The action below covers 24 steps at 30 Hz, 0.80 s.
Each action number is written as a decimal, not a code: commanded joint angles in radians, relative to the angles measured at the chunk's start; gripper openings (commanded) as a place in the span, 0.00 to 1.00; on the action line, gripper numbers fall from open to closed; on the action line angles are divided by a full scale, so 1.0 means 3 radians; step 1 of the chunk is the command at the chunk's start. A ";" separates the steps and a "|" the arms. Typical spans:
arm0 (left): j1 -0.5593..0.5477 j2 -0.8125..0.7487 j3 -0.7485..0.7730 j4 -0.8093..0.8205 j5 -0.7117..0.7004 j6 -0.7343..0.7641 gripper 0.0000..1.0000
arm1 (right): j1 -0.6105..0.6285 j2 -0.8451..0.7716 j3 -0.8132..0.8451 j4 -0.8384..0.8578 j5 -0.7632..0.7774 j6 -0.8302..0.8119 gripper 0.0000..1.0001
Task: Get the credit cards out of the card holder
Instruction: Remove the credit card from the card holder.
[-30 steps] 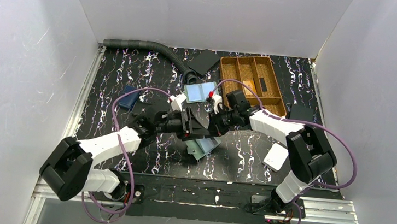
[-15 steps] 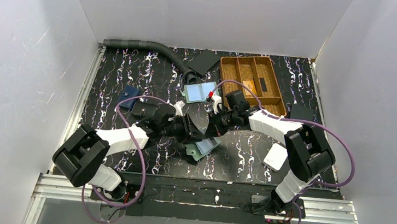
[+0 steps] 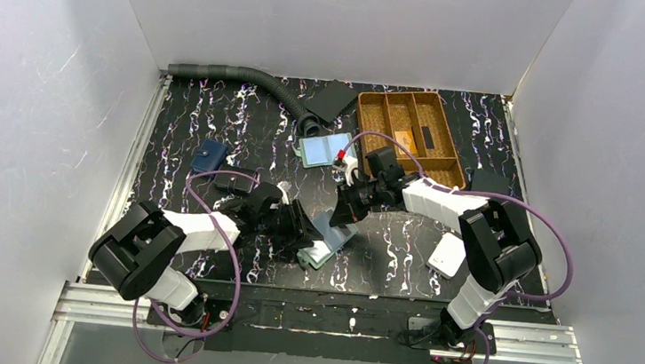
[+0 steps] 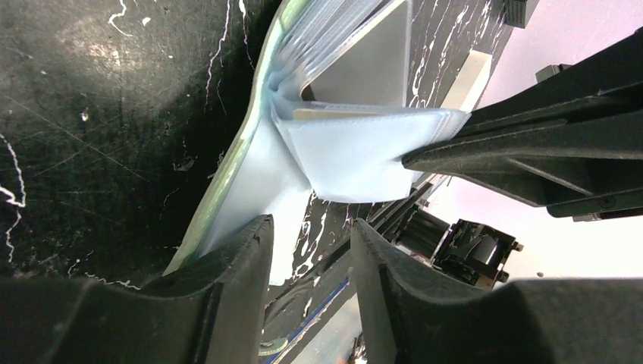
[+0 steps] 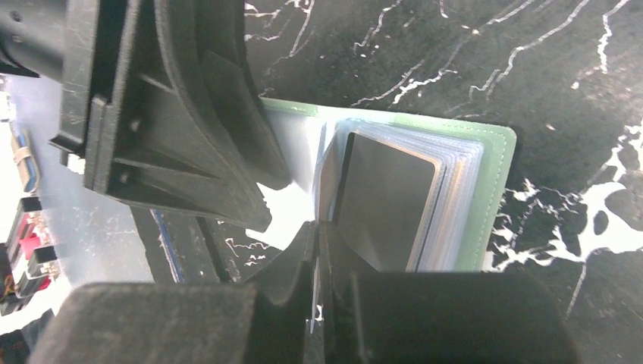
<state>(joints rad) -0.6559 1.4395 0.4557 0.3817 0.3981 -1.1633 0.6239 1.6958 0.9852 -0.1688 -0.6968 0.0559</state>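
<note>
**Right gripper pinched tight on a pale-blue sleeve of the card holder, front-middle of the table.**
Left gripper sits narrowly open astride the cover's edge. I'd clamp there first, so the holder can't ride up as a card slides out. A dark card shows in a clear pocket. The lookalike holder and wooden tray sit well behind, so the crowded fingers are the real obstacle.

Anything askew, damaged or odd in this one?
Yes: the card holder is not lying flat. The right gripper pinches one pale sleeve and holds it raised, so the other sleeves fan out. Nothing looks spilled or damaged.
</note>
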 commanded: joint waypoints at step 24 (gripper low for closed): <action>0.0349 -0.0057 -0.0366 0.0170 0.0090 0.0187 0.40 | -0.0009 0.0102 0.0007 0.0139 -0.0652 0.0063 0.29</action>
<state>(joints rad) -0.5640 1.4414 0.3676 0.4713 0.4355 -1.1301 0.6231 1.7252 0.9852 -0.1314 -0.8928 0.0792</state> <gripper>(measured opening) 0.399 0.324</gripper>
